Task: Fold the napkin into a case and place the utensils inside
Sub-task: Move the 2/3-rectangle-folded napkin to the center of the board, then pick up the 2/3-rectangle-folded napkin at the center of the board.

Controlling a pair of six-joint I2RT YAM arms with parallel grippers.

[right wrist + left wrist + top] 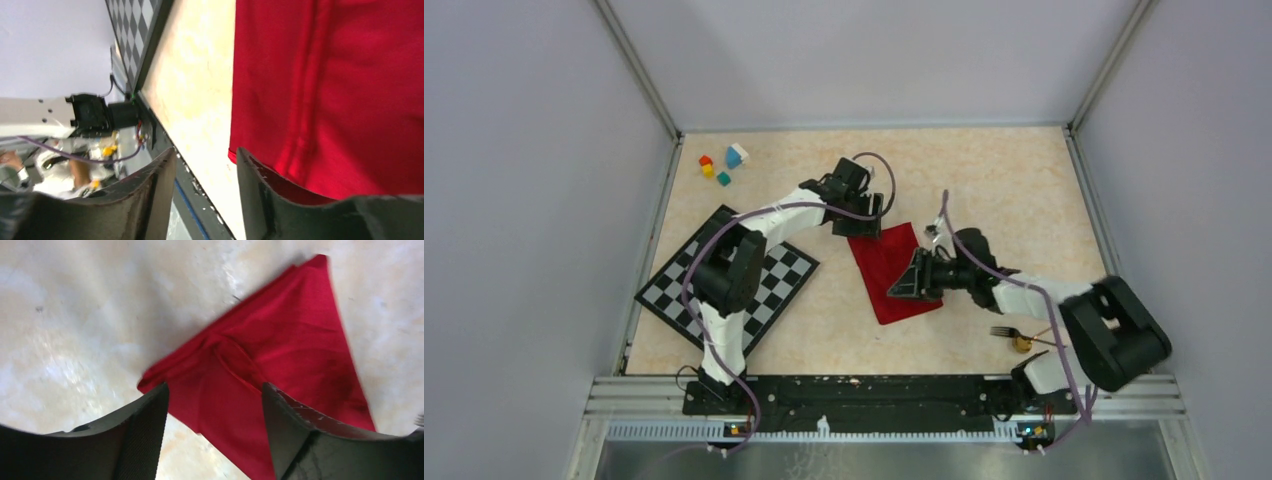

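The red napkin point(887, 268) lies folded into a narrow oblong in the middle of the table. My left gripper point(870, 222) hovers over its far end, open. In the left wrist view the napkin point(295, 335) lies flat and creased beneath the gripper point(215, 388), with nothing pinched between the fingers point(142, 430). My right gripper point(904, 285) sits over the napkin's near right side, also open. In the right wrist view the napkin's point(340, 85) corner lies beside one fingertip point(250, 170), and the gap at the gripper point(206, 152) is empty. The dark fork point(1005, 331) and gold-bowled spoon point(1024, 344) lie by the right arm's base.
A black-and-white checkered mat point(774, 285) lies to the left under the left arm, and its edge point(135, 30) shows in the right wrist view. Small coloured blocks point(721, 165) sit at the far left corner. Walls enclose the table, and a metal rail point(874, 390) runs along the near edge.
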